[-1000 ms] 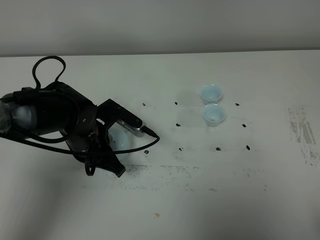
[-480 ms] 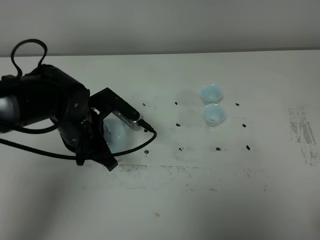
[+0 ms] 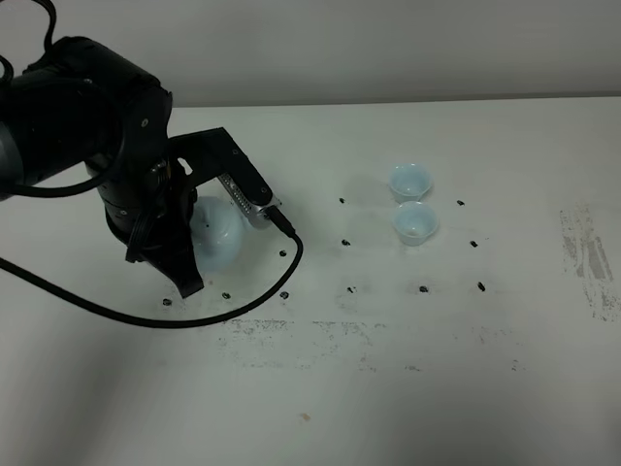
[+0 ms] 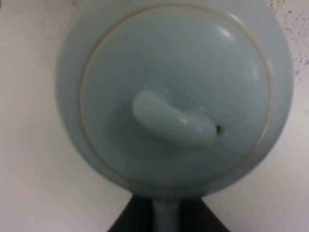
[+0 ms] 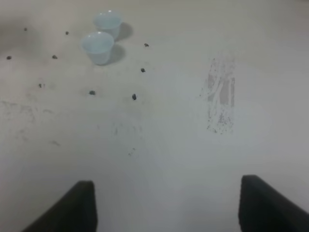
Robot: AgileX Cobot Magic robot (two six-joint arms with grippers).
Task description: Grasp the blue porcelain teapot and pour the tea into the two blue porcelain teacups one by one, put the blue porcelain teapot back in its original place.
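Note:
The blue porcelain teapot [image 3: 217, 237] shows at the left of the exterior view, partly hidden behind my black left arm [image 3: 126, 175]. In the left wrist view the teapot [image 4: 174, 72] fills the picture from above, with its lid knob [image 4: 174, 124] in the middle. My left gripper [image 4: 166, 220] is shut on the teapot's handle. The two blue porcelain teacups [image 3: 409, 181] [image 3: 414, 223] stand close together right of centre, upright. They also show in the right wrist view as teacups [image 5: 107, 21] [image 5: 98, 47], far from my open right gripper [image 5: 169, 210], which holds nothing.
Small black dots [image 3: 351, 289] mark the white table in rows. A dark smudged band [image 3: 320, 335] runs along the front and a scuffed patch [image 3: 587, 257] lies at the right. The left arm's black cable [image 3: 243, 303] loops down beside the teapot.
The left arm has risen and swung toward the back of the table, carrying the teapot with it. The teacups have not moved.

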